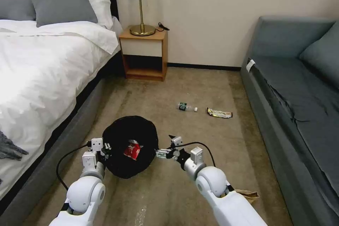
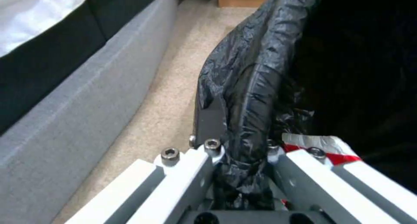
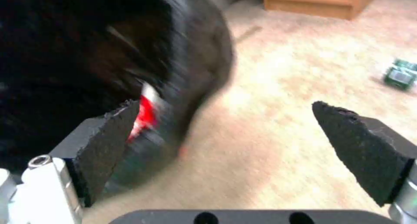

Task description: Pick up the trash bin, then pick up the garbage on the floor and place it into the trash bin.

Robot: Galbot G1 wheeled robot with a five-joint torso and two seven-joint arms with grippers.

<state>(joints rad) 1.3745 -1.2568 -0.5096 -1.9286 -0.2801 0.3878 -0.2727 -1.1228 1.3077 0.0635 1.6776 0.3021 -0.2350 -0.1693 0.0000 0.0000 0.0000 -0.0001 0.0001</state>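
So the left gripper (image 1: 106, 147) is clamping the bin (image 1: 130, 146) by its rim, lower middle of the head frame, with the black bag (image 2: 252, 87) pinched between the jaws; you can see that best in the left wrist shot. The red packet (image 1: 132, 150) is already sitting inside the bin. The right gripper (image 1: 166, 147) is hanging just beside the bin's rim with its jaws spread wide and nothing between them. If I'm reading it right, a drop has just finished, so the trick now is keeping the bin level and the mouth facing up while going for the next piece. The bottle (image 1: 186, 106) and the wrapper (image 1: 219, 113) are lying right of centre on the carpet (image 1: 197, 88), well apart from the bin. The brown paper bag (image 1: 249, 194) is mostly tucked behind the right arm, lower right. The bin's white shell isn't really visible under the bag, and the right wrist view is smearing the bin badly.
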